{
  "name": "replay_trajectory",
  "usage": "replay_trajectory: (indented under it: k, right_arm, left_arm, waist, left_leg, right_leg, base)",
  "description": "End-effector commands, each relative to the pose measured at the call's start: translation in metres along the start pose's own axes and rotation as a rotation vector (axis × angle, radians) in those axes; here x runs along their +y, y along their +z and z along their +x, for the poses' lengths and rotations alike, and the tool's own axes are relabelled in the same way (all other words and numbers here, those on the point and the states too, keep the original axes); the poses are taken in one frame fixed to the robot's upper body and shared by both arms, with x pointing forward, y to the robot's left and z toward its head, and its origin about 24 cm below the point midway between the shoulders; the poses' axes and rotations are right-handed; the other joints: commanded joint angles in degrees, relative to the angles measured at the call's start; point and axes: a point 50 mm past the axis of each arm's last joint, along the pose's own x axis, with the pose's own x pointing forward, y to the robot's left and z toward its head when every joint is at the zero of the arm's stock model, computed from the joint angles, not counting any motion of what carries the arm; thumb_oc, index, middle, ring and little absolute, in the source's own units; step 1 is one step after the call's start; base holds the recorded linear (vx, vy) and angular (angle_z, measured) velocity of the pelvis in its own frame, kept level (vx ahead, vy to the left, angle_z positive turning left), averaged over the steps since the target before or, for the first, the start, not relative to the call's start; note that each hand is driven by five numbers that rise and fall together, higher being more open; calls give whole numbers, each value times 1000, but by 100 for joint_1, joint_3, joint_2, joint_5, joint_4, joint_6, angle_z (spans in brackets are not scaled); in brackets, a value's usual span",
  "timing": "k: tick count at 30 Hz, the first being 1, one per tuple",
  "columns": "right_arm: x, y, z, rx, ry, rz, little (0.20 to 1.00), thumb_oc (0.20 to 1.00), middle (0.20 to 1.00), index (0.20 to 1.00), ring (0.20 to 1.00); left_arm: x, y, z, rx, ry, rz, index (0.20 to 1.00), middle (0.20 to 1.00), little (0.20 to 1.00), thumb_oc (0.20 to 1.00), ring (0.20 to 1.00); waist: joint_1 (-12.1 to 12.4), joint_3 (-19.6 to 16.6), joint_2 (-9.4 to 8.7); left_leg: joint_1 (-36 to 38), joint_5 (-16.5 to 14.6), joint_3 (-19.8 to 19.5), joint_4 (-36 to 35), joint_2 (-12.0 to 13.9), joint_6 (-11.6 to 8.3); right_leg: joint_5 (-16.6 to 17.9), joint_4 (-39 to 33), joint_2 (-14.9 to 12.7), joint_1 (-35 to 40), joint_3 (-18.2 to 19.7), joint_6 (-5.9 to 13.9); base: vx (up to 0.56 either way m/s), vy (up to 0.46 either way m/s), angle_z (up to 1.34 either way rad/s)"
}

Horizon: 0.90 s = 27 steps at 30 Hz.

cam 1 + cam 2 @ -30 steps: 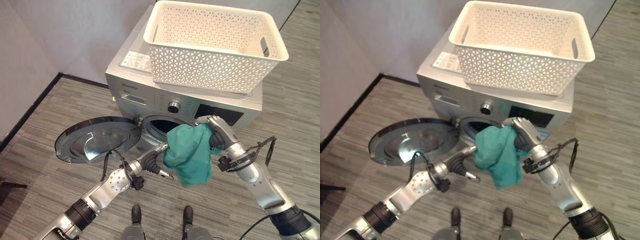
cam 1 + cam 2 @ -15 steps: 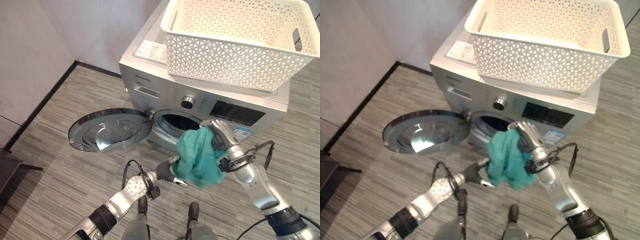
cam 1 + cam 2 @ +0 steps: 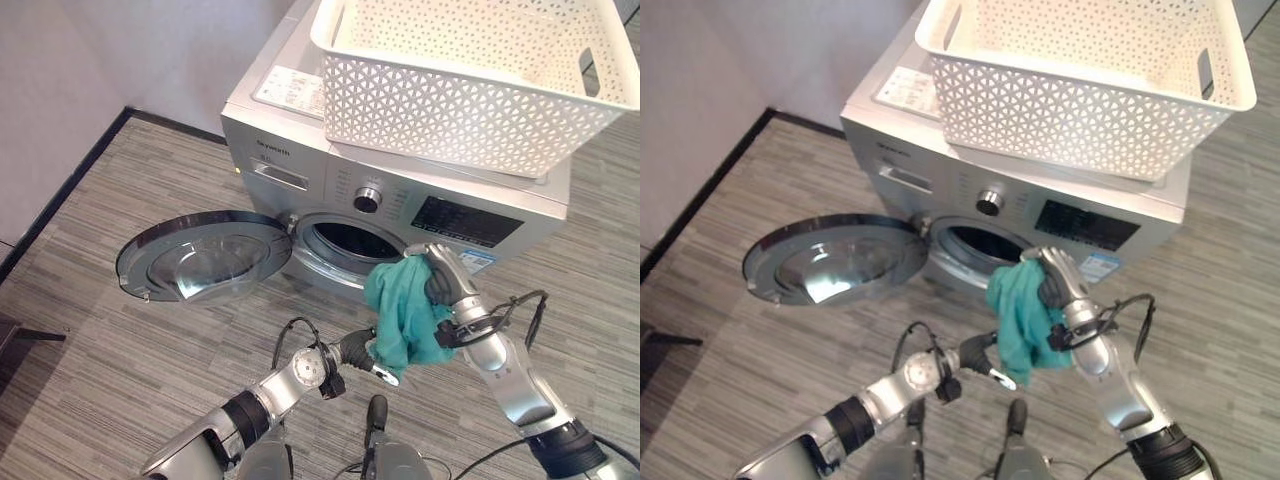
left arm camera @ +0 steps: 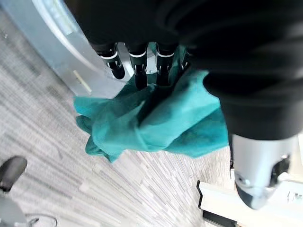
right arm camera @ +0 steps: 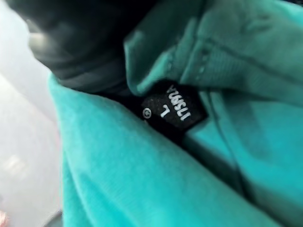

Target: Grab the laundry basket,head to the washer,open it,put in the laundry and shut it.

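The right hand (image 3: 440, 282) has its fingers curled tight around a green cloth (image 3: 402, 318), which hangs down from it. The left hand (image 3: 365, 355) is just under the cloth with its fingers out straight, touching the cloth from below. Just past both hands sits the washer (image 3: 300, 150), with its round door (image 3: 200, 268) swung wide open and its dark hole (image 3: 355, 240) close by. The basket (image 3: 470, 80) rests on top. The step now looks like putting the laundry in. Next, the cloth needs pushing forward into the hole, then letting go.
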Motion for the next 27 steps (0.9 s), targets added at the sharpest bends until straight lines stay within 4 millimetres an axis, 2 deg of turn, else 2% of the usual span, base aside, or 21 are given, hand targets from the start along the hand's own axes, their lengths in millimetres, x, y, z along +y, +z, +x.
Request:
replay_trajectory:
  k: [1,2,3,4,6,7,14,17,18,19,20,22,27]
  right_arm:
    - [-23,21,3,-101,-145,114,200,200,200,200,200]
    - [-20,22,0,-108,-141,130,200,200,200,200,200]
    - [-20,22,0,-108,-142,130,200,200,200,200,200]
    - [-18,29,-2,-149,-122,142,200,200,200,200,200]
    - [-17,31,-3,-159,-109,141,200,200,200,200,200]
    - [-16,33,-5,-179,-91,131,200,200,200,200,200]
    - [-11,41,-3,-214,-84,175,200,200,200,200,200]
    - [-4,49,-1,-235,-60,270,200,200,200,200,200]
    - [-1,49,2,-229,-44,252,200,200,200,200,200]
    - [-1,49,2,-229,-44,251,200,200,200,200,200]
    - [4,50,5,-219,-31,232,200,200,200,200,200]
    - [6,53,7,-221,-23,247,200,200,200,200,200]
    - [8,56,12,-220,-27,261,200,200,200,200,200]
  left_arm:
    - [2,31,20,-118,60,94,1000,1000,1000,1000,1000]
    - [13,38,18,-150,138,187,1000,1000,1000,1000,1000]
    - [13,38,18,-150,139,190,1000,1000,1000,1000,1000]
    - [25,50,16,-209,180,335,1000,1000,1000,1000,1000]
    - [27,50,15,-212,189,366,1000,1000,1000,1000,1000]
    - [35,50,12,-217,224,451,1000,1000,1000,1000,1000]
    - [43,50,7,-230,293,507,1000,1000,1000,1000,1000]
    - [33,43,11,-198,276,393,1000,1000,1000,1000,1000]
    - [27,37,13,-171,271,283,1000,1000,1000,1000,1000]
    - [27,38,13,-172,271,282,1000,1000,1000,1000,1000]
    - [21,31,16,-125,280,179,1000,1000,1000,1000,1000]
    - [16,28,18,-105,276,100,1000,1000,1000,1000,1000]
    - [16,39,19,-150,294,-9,1000,1000,1000,1000,1000]
  waist:
    - [-34,-161,-227]
    - [-8,-152,-261]
    - [-10,-147,-257]
    - [6,-150,-298]
    - [11,-147,-320]
    - [29,-148,-365]
    - [64,-144,-451]
    - [86,-135,-497]
    - [106,-127,-517]
    - [96,-130,-503]
    - [116,-117,-511]
    - [132,-113,-512]
    - [160,-111,-495]
  left_leg:
    - [-320,-177,84,31,-62,84]
    - [-297,-203,92,31,-57,63]
    - [-313,-175,86,31,-55,69]
    - [-336,-170,77,31,-42,54]
    - [-341,-167,80,31,-37,48]
    - [-342,-167,90,31,-18,37]
    - [-363,-148,104,31,45,-1]
    - [-375,-131,98,31,68,-3]
    - [-343,-155,108,31,70,-9]
    - [-369,-126,99,31,72,-1]
    - [-387,-103,84,31,83,7]
    - [-406,-95,79,31,89,7]
    - [-432,-81,81,31,88,0]
  right_leg:
    - [-1189,197,110,713,-77,110]
    - [-1223,194,113,741,-83,110]
    - [-1199,191,117,730,-88,110]
    - [-1198,174,139,726,-104,115]
    - [-1197,168,145,726,-109,115]
    - [-1194,163,160,727,-119,114]
    - [-1190,130,204,735,-136,102]
    - [-1191,140,228,721,-155,84]
    - [-1217,148,225,738,-151,80]
    - [-1190,142,231,719,-159,80]
    - [-1175,144,239,711,-163,70]
    - [-1161,124,244,707,-162,68]
    - [-1134,74,262,694,-182,65]
  base:
    - [14,-38,-1]
    - [0,0,0]
    - [-6,-32,-1]
    - [0,0,0]
    - [0,0,0]
    - [0,0,0]
    - [-1,-4,0]
    - [2,-11,0]
    - [0,0,0]
    - [0,0,0]
    - [0,0,0]
    - [0,0,0]
    - [0,0,0]
